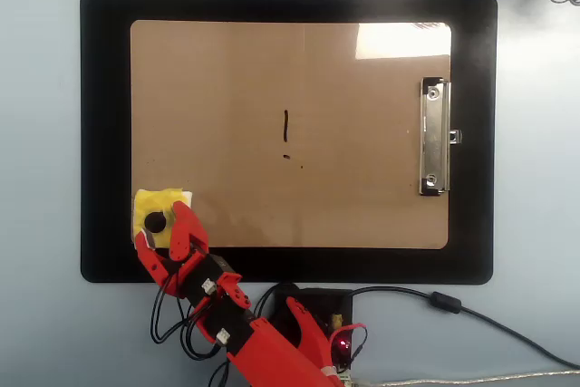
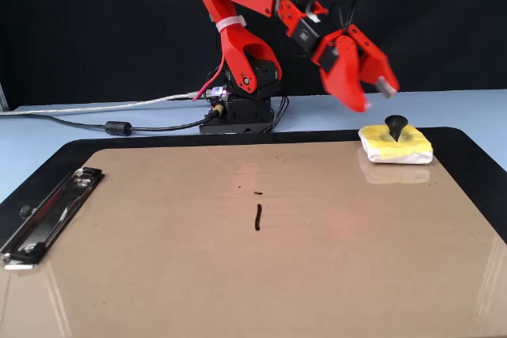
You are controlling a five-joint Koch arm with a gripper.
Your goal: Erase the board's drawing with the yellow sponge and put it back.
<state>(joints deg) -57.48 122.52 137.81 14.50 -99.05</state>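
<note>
Red gripper [image 2: 379, 94] hangs above the yellow sponge [image 2: 395, 145], jaws spread, nothing between them; in the overhead view we see it [image 1: 161, 235] straddling the sponge's [image 1: 161, 206] black knob [image 1: 155, 221]. Sponge sits on the board [image 1: 227, 88] at its lower-left corner in that view, over the black mat [image 1: 104, 133]. Drawing [image 1: 286, 126] sits mid-board, unerased, well apart from the sponge. Metal clip [image 1: 435, 136] at right edge.

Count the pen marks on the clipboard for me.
2, as far as I can tell: a short vertical stroke near the board's middle, and a tiny dot mark just off its end. Fainter specks may go unseen.
</note>
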